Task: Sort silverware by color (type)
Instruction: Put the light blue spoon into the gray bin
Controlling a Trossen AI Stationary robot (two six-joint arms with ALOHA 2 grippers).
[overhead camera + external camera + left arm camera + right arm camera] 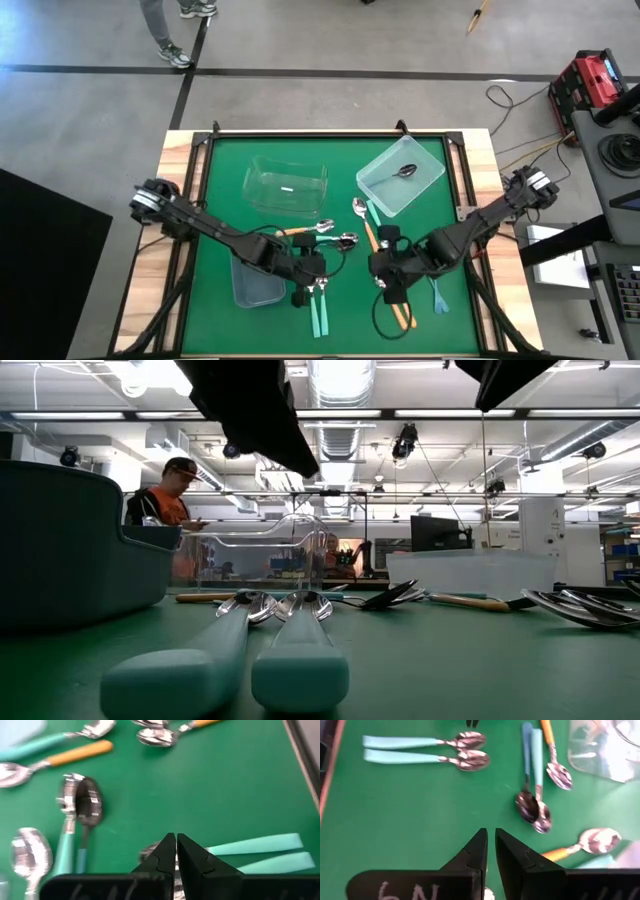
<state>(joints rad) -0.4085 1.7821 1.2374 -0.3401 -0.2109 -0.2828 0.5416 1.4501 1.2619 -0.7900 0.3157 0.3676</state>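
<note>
The silverware lies scattered on the green mat. Two light teal spoons lie side by side near the front, also seen as teal spoons and as teal handles. My left gripper hovers over their bowls, shut with nothing in it; its fingertips press together. Orange-handled spoons lie under my right gripper. That right gripper is shut to a thin slit, with nothing between the tips. A blue and a teal spoon lie paired. One spoon rests in the clear bin.
An empty clear bin stands at the back middle, and a grey-blue bin at the front left beside the left arm. More spoons lie in the mat's middle. People stand in the room beyond the table.
</note>
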